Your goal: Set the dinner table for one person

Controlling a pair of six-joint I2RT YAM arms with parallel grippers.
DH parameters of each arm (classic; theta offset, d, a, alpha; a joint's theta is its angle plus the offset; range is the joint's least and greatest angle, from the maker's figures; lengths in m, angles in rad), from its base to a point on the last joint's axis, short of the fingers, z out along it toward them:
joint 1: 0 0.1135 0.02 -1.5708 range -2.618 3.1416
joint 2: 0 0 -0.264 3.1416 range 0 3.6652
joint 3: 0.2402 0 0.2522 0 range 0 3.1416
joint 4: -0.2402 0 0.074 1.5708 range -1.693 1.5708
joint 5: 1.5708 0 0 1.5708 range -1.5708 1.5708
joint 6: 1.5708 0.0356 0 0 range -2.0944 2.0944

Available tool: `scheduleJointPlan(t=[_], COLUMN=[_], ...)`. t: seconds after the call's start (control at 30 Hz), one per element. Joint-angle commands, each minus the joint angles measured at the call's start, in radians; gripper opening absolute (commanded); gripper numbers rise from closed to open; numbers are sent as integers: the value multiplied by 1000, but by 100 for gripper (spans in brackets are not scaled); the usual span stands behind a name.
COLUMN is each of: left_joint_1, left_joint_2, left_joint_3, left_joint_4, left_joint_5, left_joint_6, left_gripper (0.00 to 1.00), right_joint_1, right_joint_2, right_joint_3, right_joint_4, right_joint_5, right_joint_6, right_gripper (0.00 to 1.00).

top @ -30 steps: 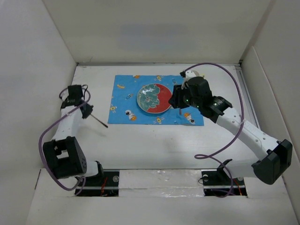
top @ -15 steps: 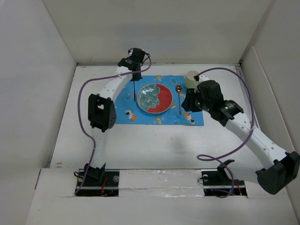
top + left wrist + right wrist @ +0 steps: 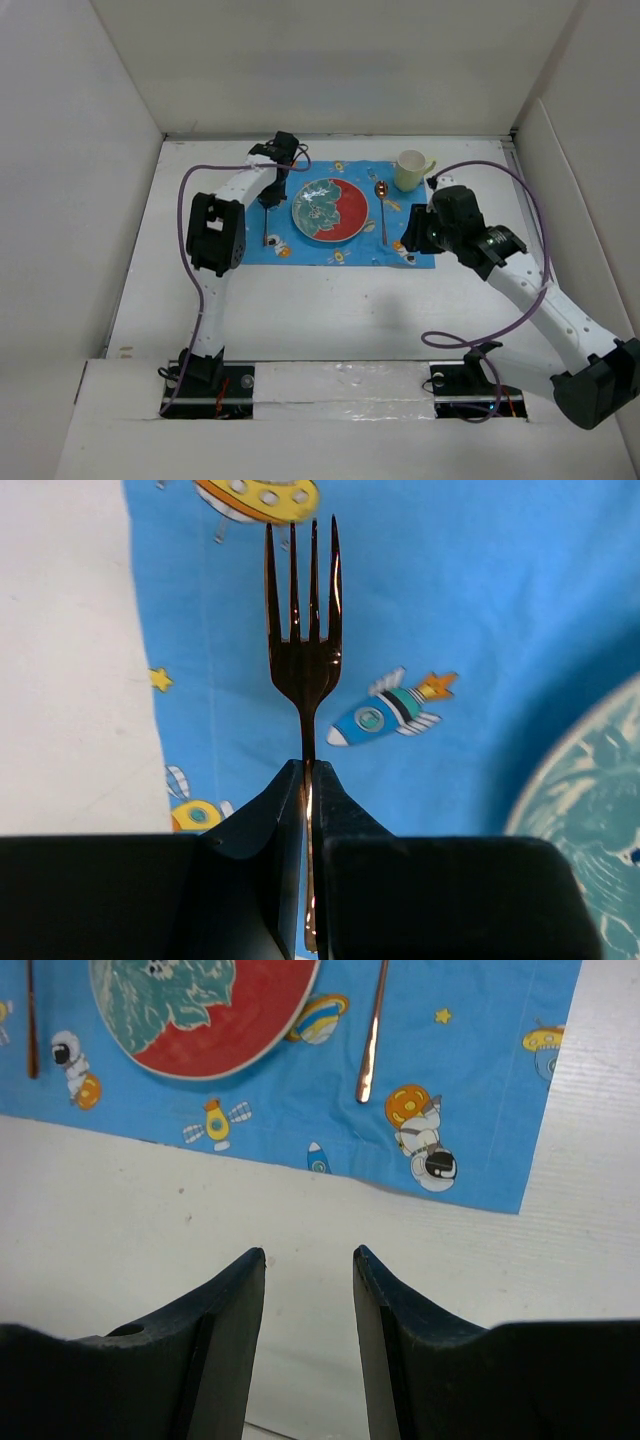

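The dinner table is a white tabletop with a blue patterned mat on it. A red and green plate sits mid-mat. My left gripper is shut on a copper fork by its handle. It holds the fork low over the mat, left of the plate, where it shows in the top view. A copper spoon lies right of the plate. My right gripper is open and empty over bare table, just off the mat's near right edge.
A pale yellow-green mug stands on the mat's far right corner. White walls border the table on three sides. Purple cables loop off both arms. The spoon handle and the plate lie ahead of my right gripper.
My left arm swung from the table's left side to the mat and brought the fork down left of the plate. My right gripper drew back from the spoon toward the near right.
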Motion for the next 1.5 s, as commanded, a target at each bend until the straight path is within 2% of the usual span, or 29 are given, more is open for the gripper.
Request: scheduleJointPlan(t=[0.0,0.53,0.83,0.97,1.2,1.3,1.33,1.43,1.47], left_joint_1=[8,8,8,8,8,8,8,8,8], left_joint_2=[-73,10,29,30,-39,-172,-215,-406,-513], left_joint_3=[-5,76,53,55,60,64,60,18,-2], left_joint_4=[37,54,102,99,77,83,96,140,157], left_joint_5=[-18,26,51,23,22,32,37,80,92], left_joint_6=[33,33,22,19,-4,-26,-35,-79,-94], left_gripper=[0,0,0,14,22,26,27,30,37], right_joint_1=[-6,21,32,32,32,32,32,32,32], right_joint_2=[-3,61,86,81,52,14,6,-28,-51], right_joint_3=[-14,3,35,44,128,209,229,328,351], right_joint_4=[-1,12,7,3,-22,-17,-14,-10,-2], right_joint_5=[1,-1,10,10,13,21,27,47,56], right_joint_6=[21,18,4,3,3,3,3,6,13], right_gripper=[46,46,46,47,46,21,0,0,0])
